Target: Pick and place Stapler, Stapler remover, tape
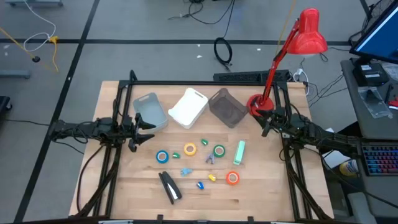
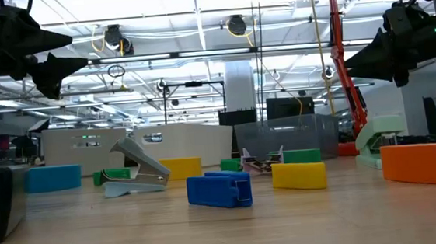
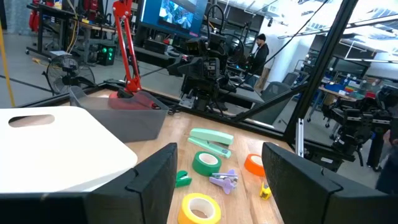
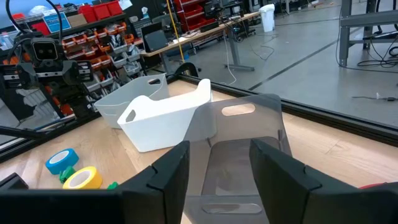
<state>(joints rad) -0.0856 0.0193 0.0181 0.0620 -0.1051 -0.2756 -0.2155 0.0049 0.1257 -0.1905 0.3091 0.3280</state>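
On the wooden table lie a mint-green stapler (image 1: 239, 152) and a black stapler (image 1: 169, 186). Around them are blue (image 1: 162, 156), yellow (image 1: 189, 149), green (image 1: 219, 150) and orange (image 1: 232, 178) tape rolls. Several small coloured claw-shaped staple removers lie among them, such as a purple one (image 1: 210, 160). My left gripper (image 1: 140, 130) hovers open at the table's left side, above the wood. My right gripper (image 1: 268, 121) hovers open at the right side, near the lamp base. Both point level toward the middle and touch nothing.
Three bins stand in a row at the far side: grey-blue (image 1: 151, 111), white (image 1: 188, 107) and dark translucent (image 1: 227, 107). A red desk lamp (image 1: 308, 34) rises from its base (image 1: 256, 103) at the far right. A black frame edges the table.
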